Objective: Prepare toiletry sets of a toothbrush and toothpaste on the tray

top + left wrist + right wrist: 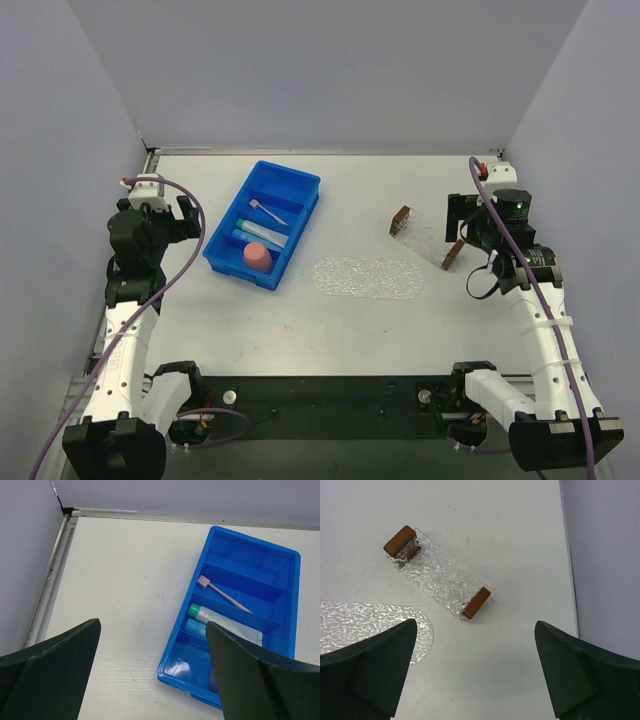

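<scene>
Nothing is on the tray point(440, 582) yet. It lies empty and askew on the table, well to the right of the blue bin point(263, 222), with a clear pebbled oval mat point(367, 277) between bin and tray, a little nearer the arms.

All the toiletries are inside the bin. The toothbrush point(222, 594) lies on a slant in a middle slot. The pale tube point(227, 622) with its green cap is in the next slot towards the arms, and the brighter blue tube point(194, 627) sits just beside that. The pink cup point(257, 256) is at the bin's near end.

The left gripper point(152, 630) hangs to the left of the bin with its jaws spread wide and nothing in them. The right gripper point(475, 627), far to the right of the bin and over the tray, is likewise wide and empty.

The toothbrush looks like the left arm's job. I would come straight down over the toothbrush's handle with the jaws across its length, clear of the dividers, and lift it above the bin wall before carrying it right. The stick is thin and would slip from a loose pinch.

The left wrist view separates the two tubes and shows the green cap, which can also be told apart from above. It hides most of the cup behind a finger, though, and never shows the tray. The right wrist view makes out the tray's clear bed and brown end blocks plainly, whereas the overhead view shows mostly the blocks.
</scene>
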Controlling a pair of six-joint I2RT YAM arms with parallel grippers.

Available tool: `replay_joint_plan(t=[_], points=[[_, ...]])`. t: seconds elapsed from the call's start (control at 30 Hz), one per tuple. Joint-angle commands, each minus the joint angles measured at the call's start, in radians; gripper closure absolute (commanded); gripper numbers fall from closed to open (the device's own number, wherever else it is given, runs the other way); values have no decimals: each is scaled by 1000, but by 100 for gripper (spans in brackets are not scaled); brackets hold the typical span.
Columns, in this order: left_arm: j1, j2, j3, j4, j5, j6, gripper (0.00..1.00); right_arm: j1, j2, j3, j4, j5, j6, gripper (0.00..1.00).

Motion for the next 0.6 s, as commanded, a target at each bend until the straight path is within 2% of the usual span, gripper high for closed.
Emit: replay_joint_plan(t=[0.0, 0.57], points=[[-1, -6, 24, 8, -4, 12, 3, -7, -3, -1, 35, 4, 15, 2], [-1, -8, 15, 5, 5, 23, 3, -7, 26, 8, 9, -29, 3, 3]])
